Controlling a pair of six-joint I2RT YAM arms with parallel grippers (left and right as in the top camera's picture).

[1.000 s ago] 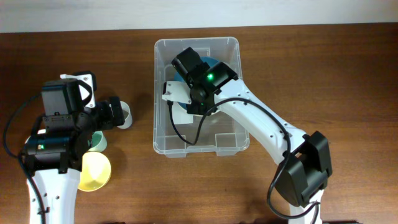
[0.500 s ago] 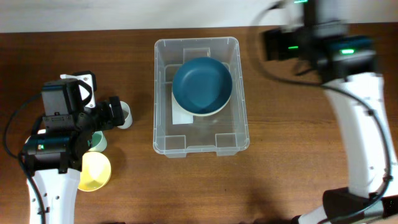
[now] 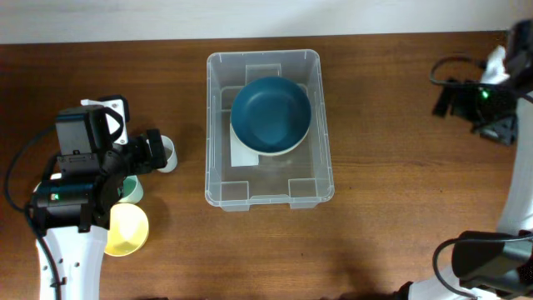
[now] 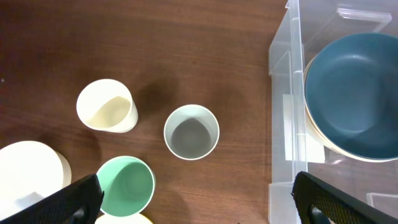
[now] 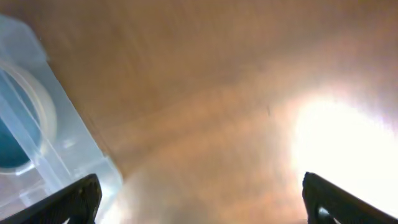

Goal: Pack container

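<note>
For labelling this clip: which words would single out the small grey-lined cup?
Find the clear container; left of it on the wooden table stands a cluster of cups. Nearest the container is the grey-lined cup; its neighbours are a cream cup and a green cup.

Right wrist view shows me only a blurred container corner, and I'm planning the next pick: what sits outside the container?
Observer: Three upright cups on the table left of the container: a cream cup, a pale grey cup, a green cup.
Operator: Any bowls out there?
Observer: A yellow bowl, partly under the left arm.
Operator: Is the left gripper holding anything?
Observer: No, its jaws stand open and empty above the cups.
</note>
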